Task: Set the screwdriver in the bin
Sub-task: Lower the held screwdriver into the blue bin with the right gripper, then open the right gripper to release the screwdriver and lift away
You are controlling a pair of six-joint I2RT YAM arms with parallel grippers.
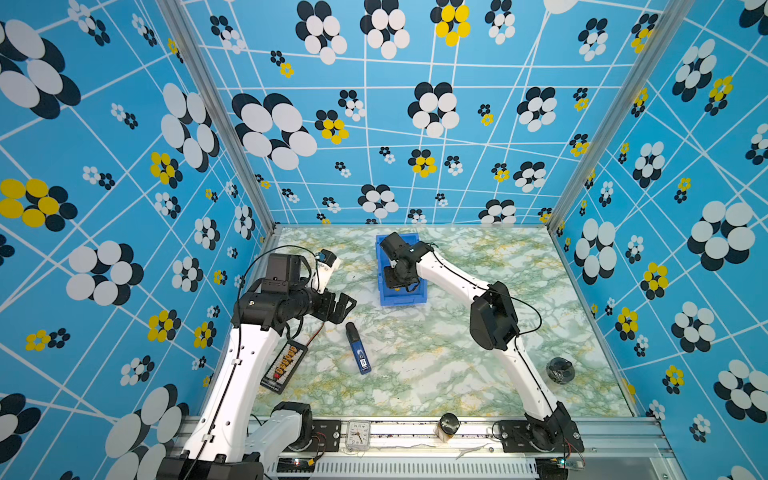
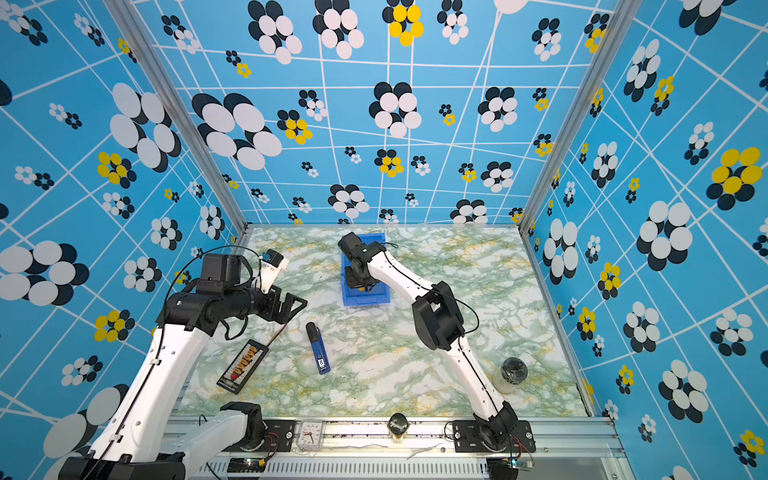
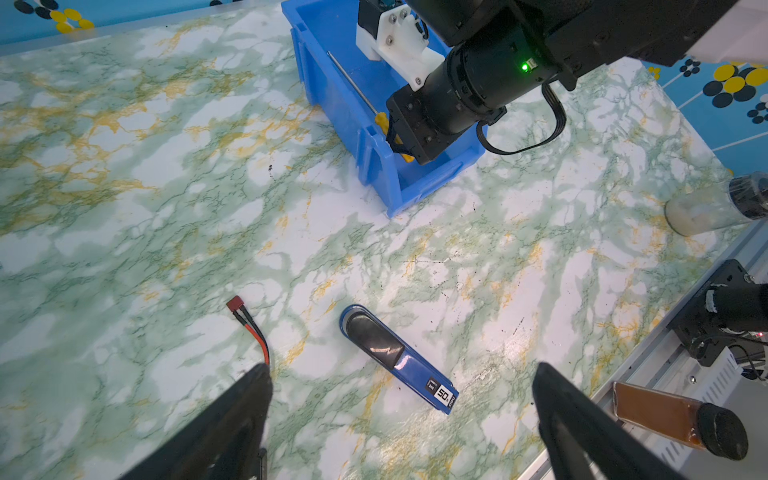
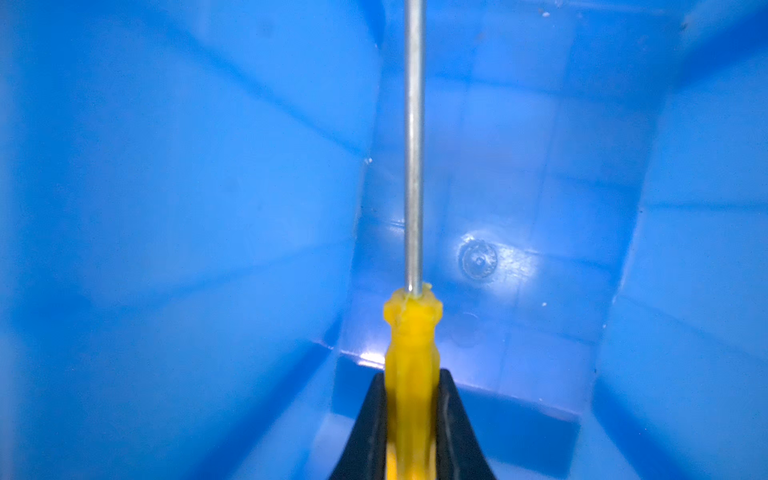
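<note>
The blue bin (image 1: 386,297) (image 2: 353,300) stands at the back middle of the marble table in both top views. My right arm reaches down into it. In the right wrist view my right gripper (image 4: 412,374) is shut on the yellow handle of the screwdriver (image 4: 411,332). The silver shaft points ahead, above the bin floor (image 4: 519,270). The left wrist view shows the screwdriver (image 3: 380,120) inside the bin (image 3: 374,174), shaft slanting along a wall. My left gripper (image 1: 347,305) (image 3: 401,374) hovers open left of the bin, holding nothing.
A blue-and-black device (image 1: 358,348) (image 3: 395,357) lies in front of the bin. A black board with orange parts (image 1: 284,365) and a red-tipped wire (image 3: 249,328) lie by the left arm. A black-lidded jar (image 1: 560,370) stands at the right. A clock (image 1: 358,434) and small jar (image 1: 448,424) sit on the front rail.
</note>
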